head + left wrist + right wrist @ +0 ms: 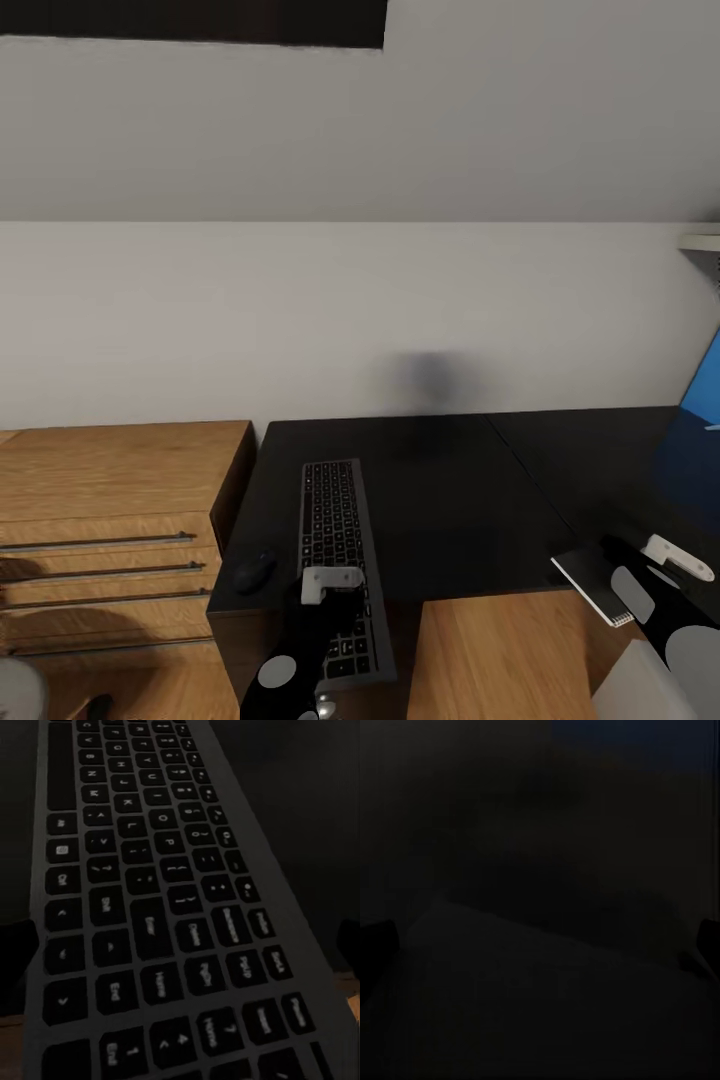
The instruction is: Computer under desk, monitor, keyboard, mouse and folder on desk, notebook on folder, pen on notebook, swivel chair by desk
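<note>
Keyboard (pixel 336 553) lengthwise toward the wall on desk (pixel 450 500); left fingers (pixel 16 945) apart.

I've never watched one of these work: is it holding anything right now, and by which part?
Probably nothing. The left gripper hovers over the keyboard near its front end, fingers spread. The right gripper is near the notebook; too dark to tell.

— Items on the desk (pixel 440 500)?
— Black top, centre frame. Dark keyboard (pixel 338 560) lies flat lengthwise, near end overhanging the front edge. Black mouse (pixel 254 571) just left of it. Notebook (pixel 598 585), spiral-bound, lower right. Blue-lit monitor (pixel 700 440) at right edge.
</note>
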Controlling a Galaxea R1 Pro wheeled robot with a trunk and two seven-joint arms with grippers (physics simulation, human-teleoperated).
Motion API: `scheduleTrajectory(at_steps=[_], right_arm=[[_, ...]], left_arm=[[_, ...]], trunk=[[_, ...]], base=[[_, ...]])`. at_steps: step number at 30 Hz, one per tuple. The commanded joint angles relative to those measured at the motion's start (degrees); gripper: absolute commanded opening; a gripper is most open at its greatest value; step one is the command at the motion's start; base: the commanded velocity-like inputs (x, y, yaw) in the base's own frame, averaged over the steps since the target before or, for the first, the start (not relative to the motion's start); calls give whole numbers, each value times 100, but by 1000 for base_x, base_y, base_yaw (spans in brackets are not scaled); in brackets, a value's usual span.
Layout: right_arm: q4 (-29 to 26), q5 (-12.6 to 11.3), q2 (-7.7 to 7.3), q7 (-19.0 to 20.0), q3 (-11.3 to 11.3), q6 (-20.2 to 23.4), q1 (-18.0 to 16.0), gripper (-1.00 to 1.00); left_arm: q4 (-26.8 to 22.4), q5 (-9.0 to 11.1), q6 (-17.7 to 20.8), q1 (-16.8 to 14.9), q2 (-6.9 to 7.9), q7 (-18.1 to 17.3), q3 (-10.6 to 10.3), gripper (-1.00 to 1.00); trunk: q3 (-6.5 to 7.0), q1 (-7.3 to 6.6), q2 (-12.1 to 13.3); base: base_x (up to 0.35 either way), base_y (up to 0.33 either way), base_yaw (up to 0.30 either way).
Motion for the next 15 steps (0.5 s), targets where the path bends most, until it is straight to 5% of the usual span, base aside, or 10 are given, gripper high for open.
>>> scheduleTrajectory(at_steps=[1,7,15], right_arm=[[34,-118,0,-11,-33,-41,1,100],[33,-117,0,-14,-33,-42,1,100],[26,-109,0,-19,-25,-49,1,100]], left_arm=[[-8,40,16,-6,0,46,-8,100],[-8,40,18,-6,1,46,-8,100],[-8,40,15,-6,2,46,-8,100]], trunk=[[-7,-1,-3],[-7,-1,-3],[-7,-1,-3]], base=[[-186,0,0],[-235,0,0],[-52,0,0]])
